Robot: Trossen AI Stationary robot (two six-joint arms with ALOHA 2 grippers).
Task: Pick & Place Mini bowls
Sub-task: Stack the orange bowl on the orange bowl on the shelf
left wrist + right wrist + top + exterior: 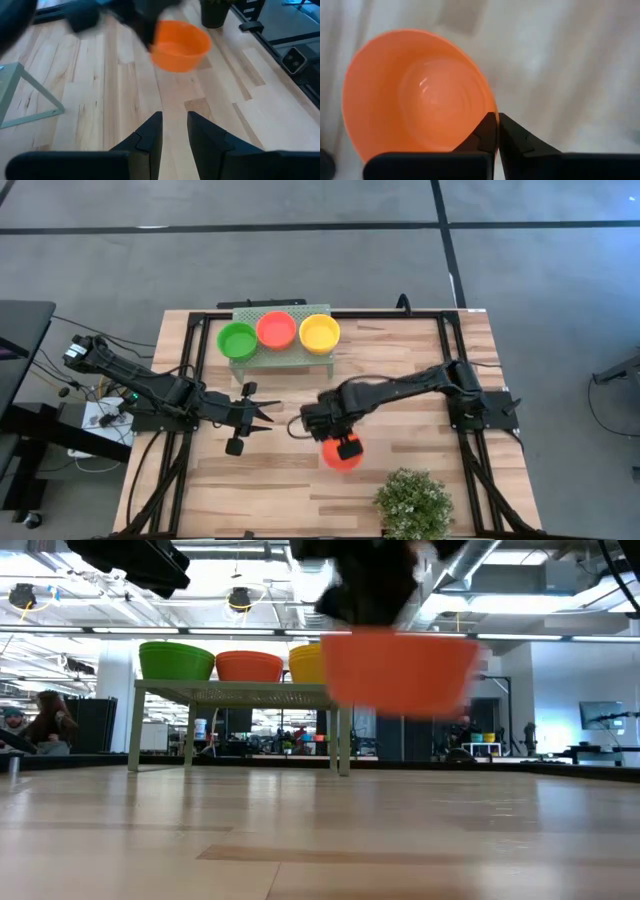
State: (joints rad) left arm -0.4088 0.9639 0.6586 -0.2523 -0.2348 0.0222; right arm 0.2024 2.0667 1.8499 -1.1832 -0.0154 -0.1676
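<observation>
Three bowls on stand; right gripper clamps orange bowl above wooden table; left gripper parted, empty.

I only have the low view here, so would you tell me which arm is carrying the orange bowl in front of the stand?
Observer: The right gripper has it, fingers pinched shut on the orange bowl's rim, as its wrist view shows.
Operator: Thank you. Where is the other arm?
Observer: The left gripper hovers over the bare table, holding nothing, jaws slightly apart.
Operator: Is there anything near the carried bowl?
Observer: A bushy green plant stands at the table's front edge, beside the bowl.
</observation>
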